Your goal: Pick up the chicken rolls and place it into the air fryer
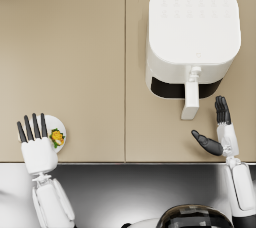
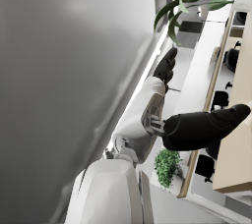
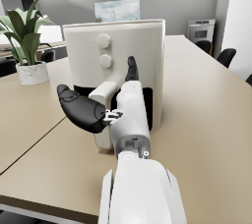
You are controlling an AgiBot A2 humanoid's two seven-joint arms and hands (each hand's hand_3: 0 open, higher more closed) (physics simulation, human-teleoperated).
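Yellow chicken rolls on plate, just beside open left robot hand

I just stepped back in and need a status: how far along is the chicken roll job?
Early. The air fryer drawer looks shut, the open right hand by its handle. Nothing is held: the chicken rolls sit on their plate, the open left hand above. Picking and placing remain.

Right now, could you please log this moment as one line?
left hand open over roll plate | right hand open by fryer handle | roll unpicked
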